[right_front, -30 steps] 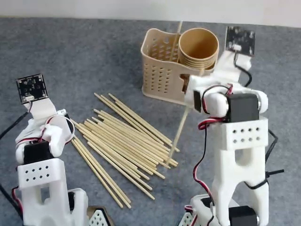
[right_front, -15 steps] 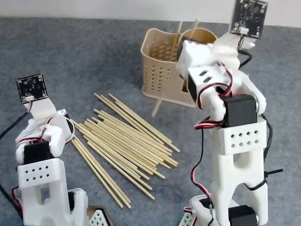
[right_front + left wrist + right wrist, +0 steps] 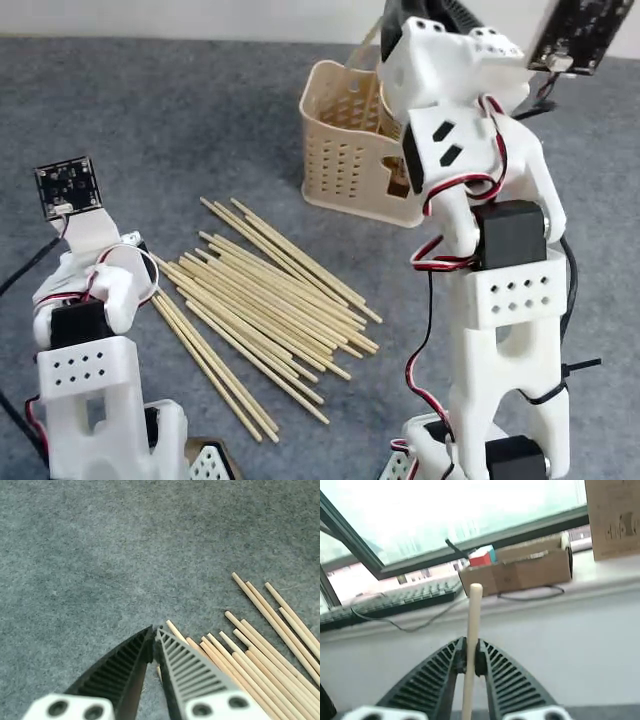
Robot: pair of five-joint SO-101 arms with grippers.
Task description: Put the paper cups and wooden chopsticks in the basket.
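We see one chopstick (image 3: 473, 610) pinched upright between the fingers of the right gripper (image 3: 470, 655), its blunt end poking out past the fingertips. In the high view the right arm (image 3: 500, 260) rises from 5 o'clock and bends over the basket (image 3: 345, 150). The basket stands on the grey table (image 3: 200, 110) at about 12 o'clock, and the arm covers its 3 o'clock half. It is cream plastic with rows of holes in its walls.

The loose chopsticks (image 3: 270, 300) lie in a heap in the middle of the table, at 7 o'clock from the basket and apart from it. Most of them run from 10 o'clock to 4 o'clock, and a few at the heap's 8 o'clock edge lie steeper.

The left arm (image 3: 90, 340) sits at 8 o'clock, just beside the heap. The fingers of the left gripper (image 3: 153, 637) are pressed together at the tips, low over the table and just beside the nearest chopstick ends. We cannot tell whether they touch.

Behind the held chopstick we see a white wall and a sill with a cardboard box (image 3: 520, 572) and a keyboard (image 3: 390, 600), under a window (image 3: 445, 515).
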